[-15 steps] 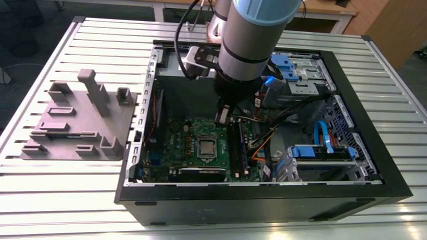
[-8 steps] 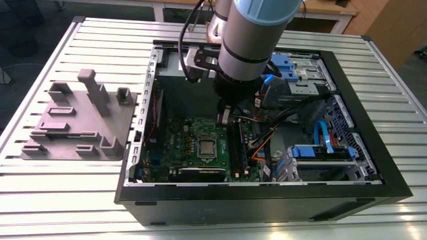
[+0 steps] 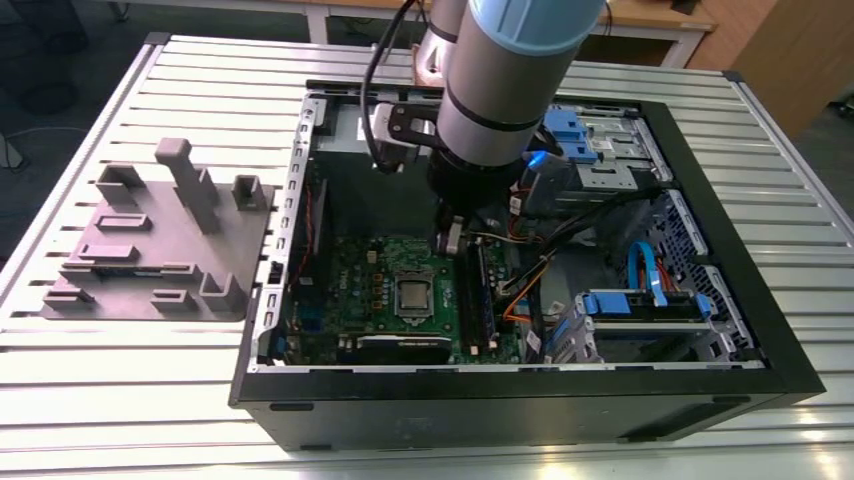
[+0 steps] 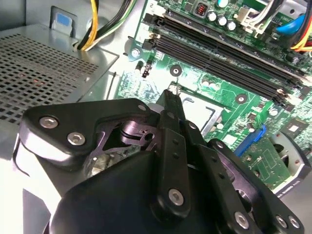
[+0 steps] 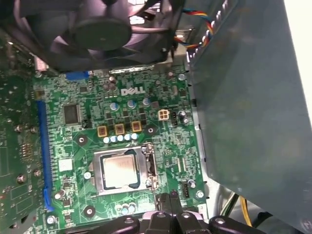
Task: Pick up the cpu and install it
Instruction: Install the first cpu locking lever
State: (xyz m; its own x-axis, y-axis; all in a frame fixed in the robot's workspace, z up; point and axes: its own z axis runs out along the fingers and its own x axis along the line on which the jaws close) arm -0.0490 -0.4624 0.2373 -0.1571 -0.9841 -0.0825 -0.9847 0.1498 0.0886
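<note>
The cpu (image 3: 415, 293), a small silvery square, lies flat in the socket on the green motherboard (image 3: 360, 290) inside the open computer case (image 3: 534, 385). In the first wrist view the cpu (image 5: 119, 170) sits inside the shiny socket frame (image 5: 148, 165). In the second wrist view the cpu (image 4: 202, 111) is partly hidden behind the fingers. My gripper (image 3: 451, 240) hangs over the board just beside the socket, apart from the chip. Its fingertips are pressed together with nothing between them, as both wrist views show the gripper (image 4: 169, 95) (image 5: 169, 196).
A grey plastic plate with upright blocks (image 3: 147, 250) stands on the slatted table at the exterior view's left. Inside the case are a black fan (image 5: 97, 29), memory slots (image 4: 219, 53), coloured cables (image 3: 534, 285) and blue drive brackets (image 3: 641, 305).
</note>
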